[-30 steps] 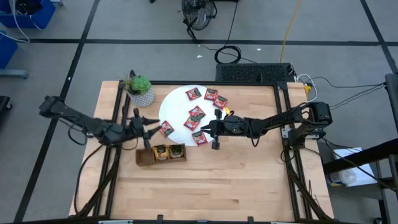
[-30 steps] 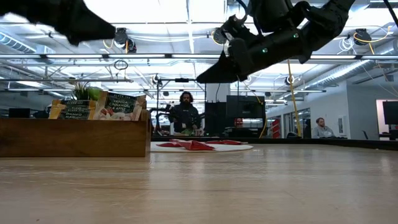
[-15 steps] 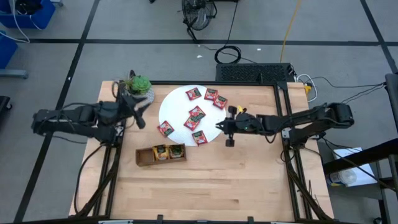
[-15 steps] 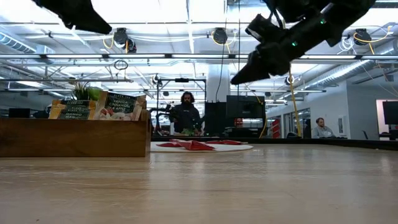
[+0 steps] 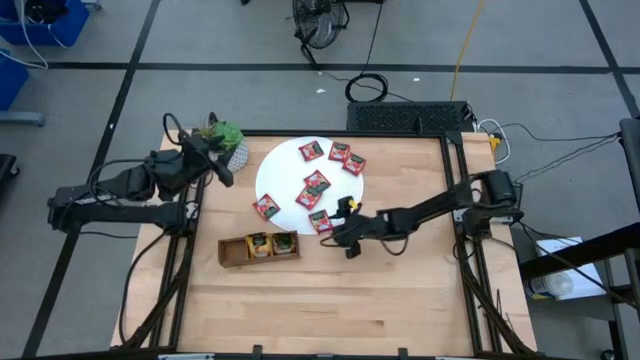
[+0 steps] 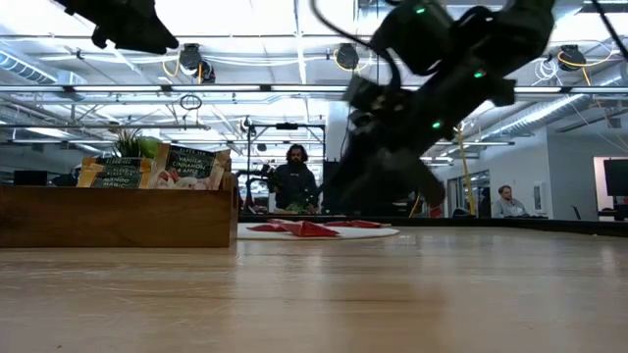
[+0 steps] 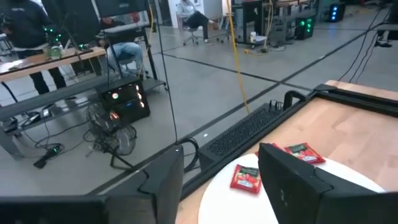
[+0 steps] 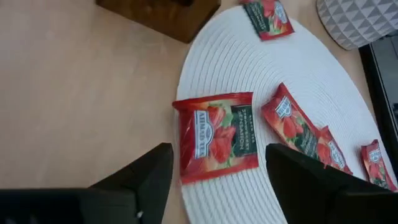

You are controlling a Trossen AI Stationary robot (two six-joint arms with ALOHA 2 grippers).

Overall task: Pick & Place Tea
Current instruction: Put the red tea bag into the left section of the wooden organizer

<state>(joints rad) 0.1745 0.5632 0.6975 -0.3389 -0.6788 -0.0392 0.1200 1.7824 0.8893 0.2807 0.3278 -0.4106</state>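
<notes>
Several red tea sachets lie flat on the white disc (image 5: 285, 170). One of them (image 8: 217, 137), also seen from above (image 5: 320, 221), overhangs the disc's near rim. My right gripper (image 8: 219, 157) is open just above it, a finger on either side, touching nothing; from above it (image 5: 345, 236) shows at the disc's near right rim. My left gripper (image 5: 222, 172) is open and empty, raised at the table's far left by the plant; in its wrist view (image 7: 221, 171) it looks over the disc's far rim. More sachets stand upright in the wooden tray (image 5: 234, 252).
The potted plant (image 5: 226, 145) stands at the far left corner, beside the disc. The tray sits just near of the disc on the left. The table's near half (image 5: 330, 310) is bare wood. A person (image 6: 294, 181) stands in the room beyond the table.
My left gripper has pulled away from the tray, up and toward the table's far left corner, swinging round to point at the far side. My right gripper first drew back toward the right edge, then came back down to the disc's near rim over the red sachet.
</notes>
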